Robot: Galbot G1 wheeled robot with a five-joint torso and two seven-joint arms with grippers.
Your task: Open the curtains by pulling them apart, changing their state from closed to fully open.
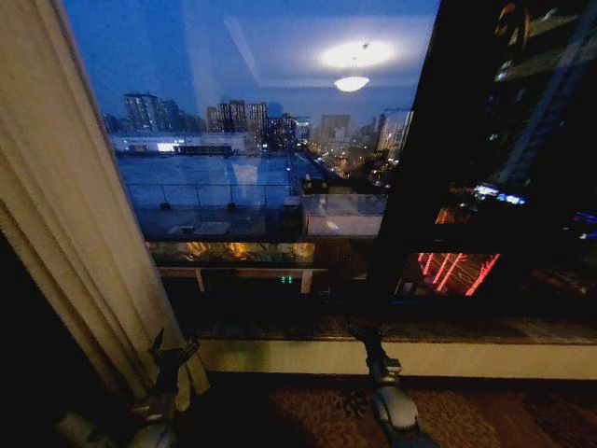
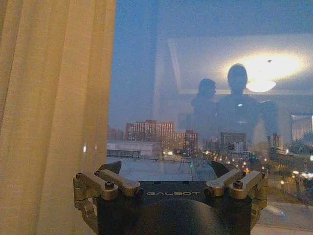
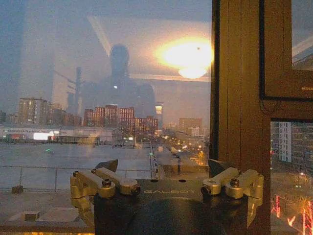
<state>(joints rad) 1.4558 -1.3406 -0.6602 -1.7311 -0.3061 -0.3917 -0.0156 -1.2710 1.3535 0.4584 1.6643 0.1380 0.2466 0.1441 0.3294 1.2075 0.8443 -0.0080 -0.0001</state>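
Through our head camera we look at a large glass window (image 1: 261, 168) showing a dusk city skyline, with a ceiling lamp mirrored in the pane. The sheer off-white pleated curtain (image 1: 65, 187) is gathered at our left side of the window, hanging in vertical folds down to the patterned carpet floor (image 1: 308, 415). The glass beside it stands uncovered as far as the dark wooden window frame (image 1: 410, 168) on our right. A pale window sill (image 1: 392, 357) runs along the bottom of the pane.

Our left gripper (image 1: 173, 354) is raised just beside the lower edge of the curtain, its fingers spread apart and holding nothing; whether it touches the fabric we cannot tell. In the left wrist view the left gripper (image 2: 166, 169) points at the glass with the curtain (image 2: 54, 112) hanging close along one side of it, jaws released.

Our right gripper (image 1: 367, 333) is raised before the sill, near the foot of the dark frame and well apart from the curtain. In the right wrist view the right gripper (image 3: 164, 166) is likewise spread wide and empty, facing the pane beside the brown frame (image 3: 239, 98).
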